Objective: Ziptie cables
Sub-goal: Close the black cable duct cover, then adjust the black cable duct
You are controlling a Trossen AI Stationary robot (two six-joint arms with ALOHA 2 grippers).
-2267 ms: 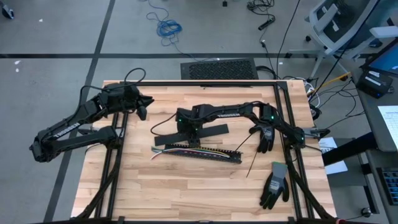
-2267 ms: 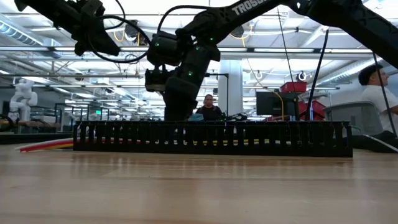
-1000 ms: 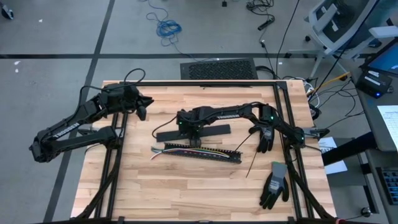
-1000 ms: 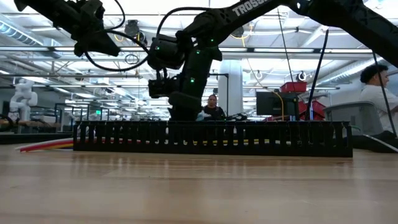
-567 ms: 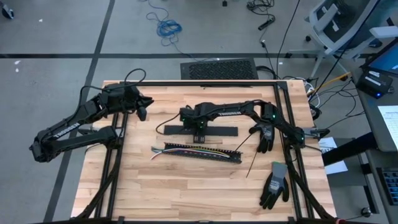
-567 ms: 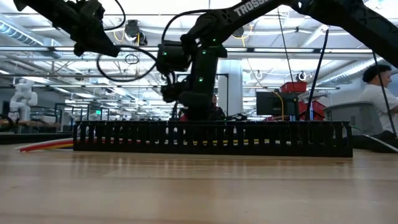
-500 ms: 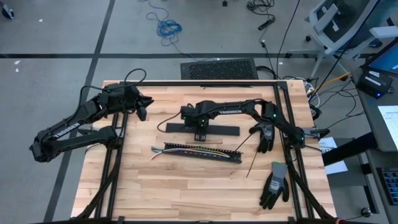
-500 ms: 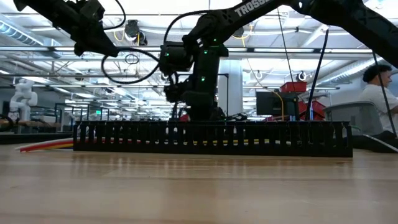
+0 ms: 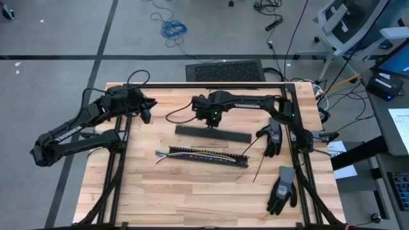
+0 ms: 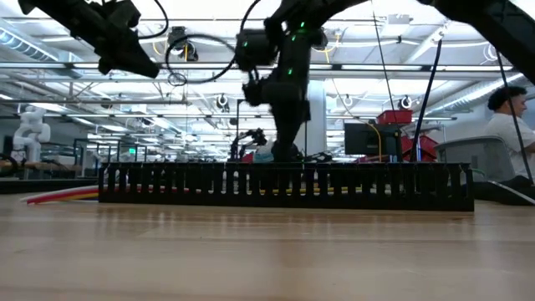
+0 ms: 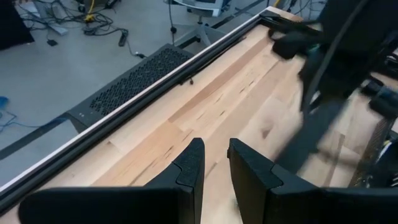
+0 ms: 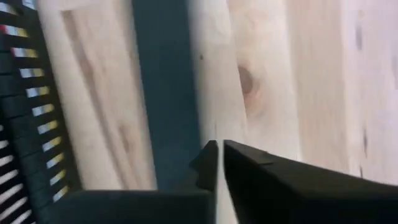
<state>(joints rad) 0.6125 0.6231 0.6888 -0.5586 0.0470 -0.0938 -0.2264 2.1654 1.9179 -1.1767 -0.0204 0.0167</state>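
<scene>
The cables (image 9: 192,153) lie inside a black slotted duct (image 9: 220,159) at the table's middle. Their coloured ends (image 10: 58,196) stick out of its left end, and they show through the slots (image 12: 38,124). A flat black strip (image 9: 213,134) lies on the wood just beyond the duct. My right gripper (image 9: 211,122) hovers over the strip's far edge, shut (image 12: 221,154), with nothing in it. My left gripper (image 9: 147,108) waits raised at the far left, its fingers (image 11: 216,165) a little apart around nothing.
Two thin black zip ties (image 9: 254,146) (image 9: 259,170) lie right of the duct. One dark glove (image 9: 272,138) lies by the right rail and another (image 9: 282,189) at the near right. A black frame (image 9: 198,85) rims the table. A person (image 10: 510,125) sits beyond.
My right gripper has gone toward the table's far edge and to the right, then risen off the black strip. The strip has slid toward the far edge and turned from slanting to nearly parallel with the duct. It now lies on the wood by itself.
</scene>
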